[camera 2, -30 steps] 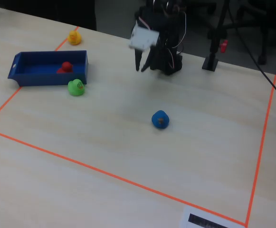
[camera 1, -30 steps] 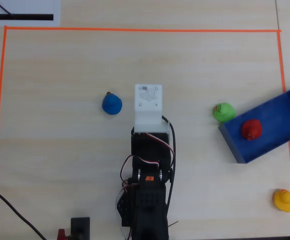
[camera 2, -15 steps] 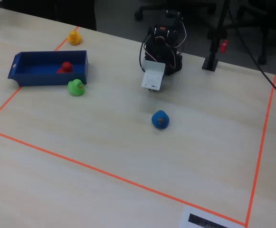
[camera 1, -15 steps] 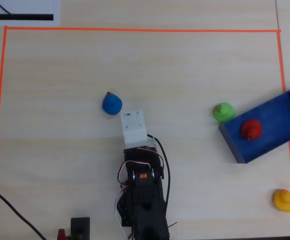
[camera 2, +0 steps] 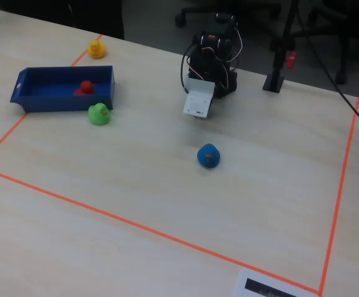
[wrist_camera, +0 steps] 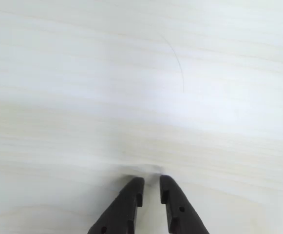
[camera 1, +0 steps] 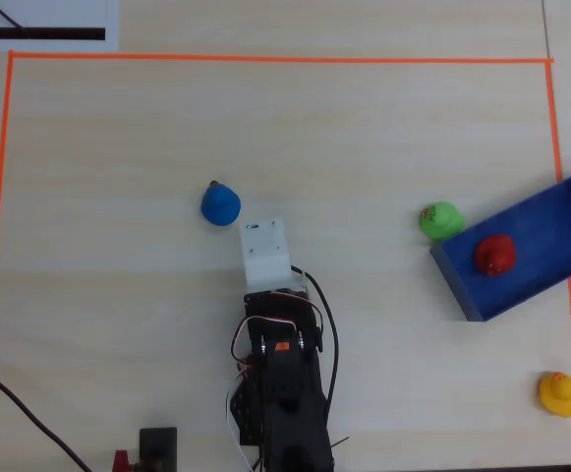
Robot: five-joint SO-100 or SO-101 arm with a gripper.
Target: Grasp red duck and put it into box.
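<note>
red duck: sits inside the box, overhead view [camera 1: 494, 254], fixed view [camera 2: 86, 86]; upright-ish, off-centre, toward the end by the green duck
box: blue tray at 3 o'clock of the taped area in the overhead view [camera 1: 560, 189]; at 10 o'clock in the fixed view [camera 2: 62, 103]
gripper: fingertips nearly together, thin gap, nothing between them, bare table under it [wrist_camera: 151, 183]; arm tucked back near its base at 6 o'clock overhead
task status: looks done, duck is in; step in hand is parking, as I read it
how to do it well: keep the jaws empty and the arm folded over its own base, no sweep toward 3 o'clock, since the green duck [camera 1: 440, 220] touches or nearly touches the box's outer wall and a bump there could shove the box
blue duck: just beyond the wrist at 11 o'clock overhead [camera 1: 220, 204]; stay lifted clear of it
yellow duck: 4 o'clock corner [camera 1: 558, 392], well apart, no concern
</note>
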